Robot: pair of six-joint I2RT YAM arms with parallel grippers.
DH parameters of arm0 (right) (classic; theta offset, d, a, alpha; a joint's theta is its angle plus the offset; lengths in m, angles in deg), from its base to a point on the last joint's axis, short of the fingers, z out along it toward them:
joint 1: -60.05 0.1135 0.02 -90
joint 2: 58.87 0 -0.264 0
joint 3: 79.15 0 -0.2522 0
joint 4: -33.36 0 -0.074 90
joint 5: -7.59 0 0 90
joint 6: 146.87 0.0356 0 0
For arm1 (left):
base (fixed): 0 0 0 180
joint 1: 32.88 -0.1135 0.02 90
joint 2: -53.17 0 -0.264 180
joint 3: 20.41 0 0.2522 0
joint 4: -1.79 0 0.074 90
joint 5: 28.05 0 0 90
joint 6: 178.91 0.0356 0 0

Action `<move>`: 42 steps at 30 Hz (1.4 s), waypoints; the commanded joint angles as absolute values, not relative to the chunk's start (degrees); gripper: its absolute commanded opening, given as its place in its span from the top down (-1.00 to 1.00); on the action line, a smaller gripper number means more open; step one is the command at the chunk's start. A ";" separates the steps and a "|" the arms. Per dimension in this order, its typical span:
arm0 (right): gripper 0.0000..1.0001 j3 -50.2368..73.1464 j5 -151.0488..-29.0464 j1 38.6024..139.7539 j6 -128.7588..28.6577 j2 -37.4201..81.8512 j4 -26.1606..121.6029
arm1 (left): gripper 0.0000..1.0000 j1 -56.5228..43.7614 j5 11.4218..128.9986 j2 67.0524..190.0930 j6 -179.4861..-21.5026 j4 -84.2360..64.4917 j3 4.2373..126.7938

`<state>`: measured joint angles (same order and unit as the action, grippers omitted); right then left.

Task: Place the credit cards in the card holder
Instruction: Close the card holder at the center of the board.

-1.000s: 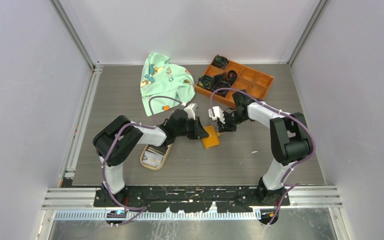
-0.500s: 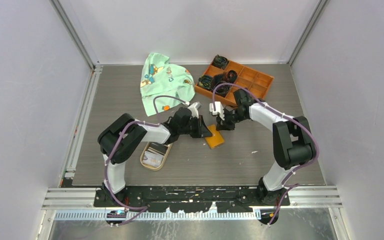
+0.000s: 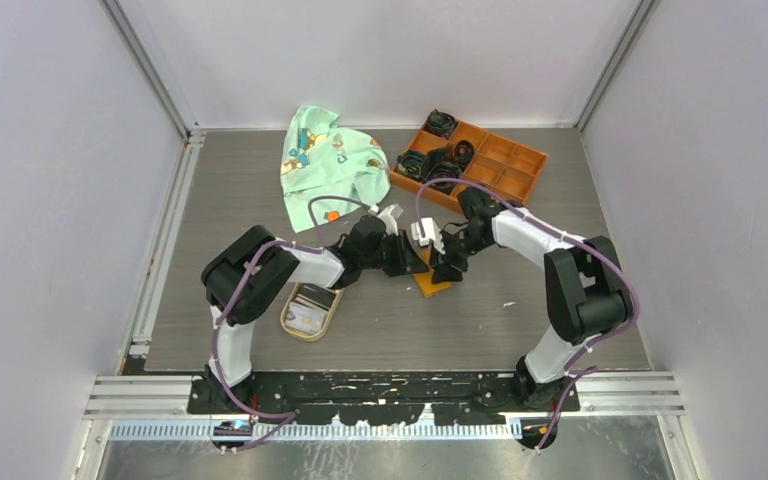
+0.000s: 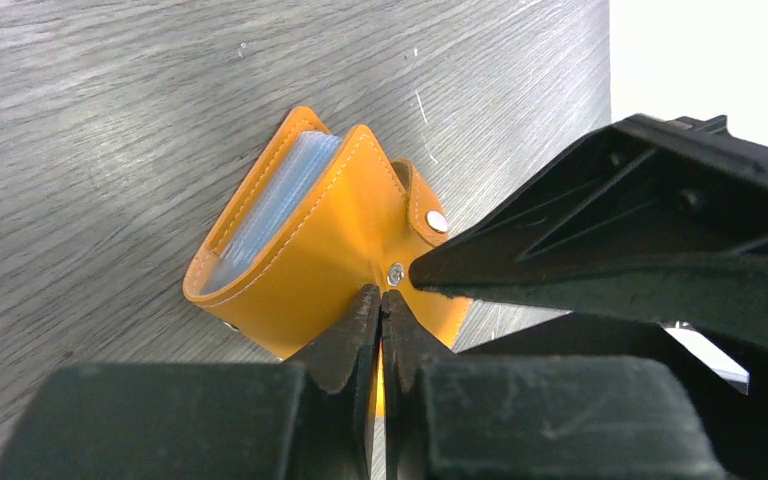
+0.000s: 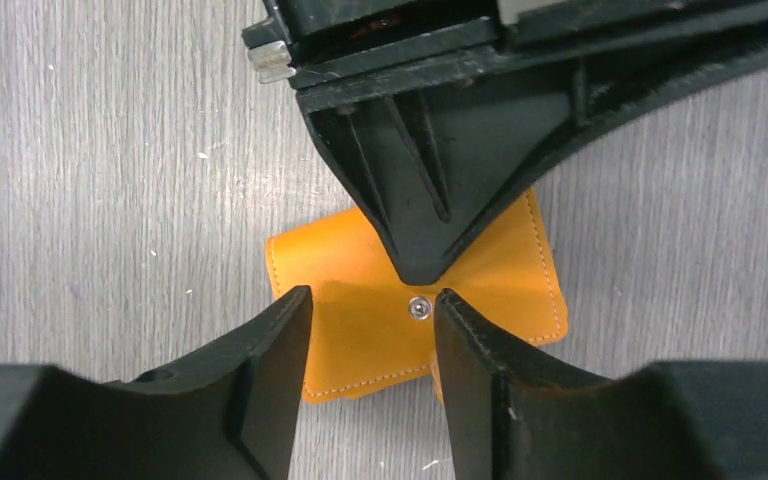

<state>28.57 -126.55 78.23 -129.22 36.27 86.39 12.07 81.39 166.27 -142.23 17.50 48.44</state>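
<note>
The card holder (image 3: pixel 436 284), a small orange wallet, lies partly unfolded mid-table, with pale slots showing inside (image 4: pixel 275 205). My left gripper (image 4: pixel 382 297) is shut, pinching its cover beside the snap stud (image 4: pixel 396 272), and an orange sliver shows between the jaws. My right gripper (image 5: pixel 372 310) is open just above the wallet (image 5: pixel 365 340), its fingers on either side of the stud (image 5: pixel 419 309), holding nothing. In the top view the two grippers meet tip to tip, left (image 3: pixel 420 262) and right (image 3: pixel 448 270). The credit cards (image 3: pixel 310 300) lie in the tan oval dish (image 3: pixel 290 322), to the left.
A green printed cloth (image 3: pixel 330 165) lies at the back centre. An orange compartmented tray (image 3: pixel 510 165) with dark items (image 3: pixel 440 160) stands at the back right. The left arm's elbow (image 3: pixel 250 275) hangs beside the dish.
My right gripper has opened and come toward the front over the wallet. The left gripper, still shut, edged right with the wallet.
</note>
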 commanded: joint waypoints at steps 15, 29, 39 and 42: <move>-0.12 32.45 -111.29 75.23 -96.70 20.31 80.11 | 0.98 18.92 63.69 172.07 -158.98 20.36 44.11; 0.02 32.69 -98.94 80.50 -91.92 27.34 74.26 | 1.00 21.26 57.29 172.12 -162.99 20.81 43.71; 0.35 31.81 -92.97 82.02 -91.67 28.96 74.17 | 1.00 21.26 57.28 171.95 -162.35 20.97 43.62; 0.44 31.65 -91.44 82.58 -91.83 29.18 73.75 | 1.00 21.26 57.26 171.93 -162.30 21.05 43.53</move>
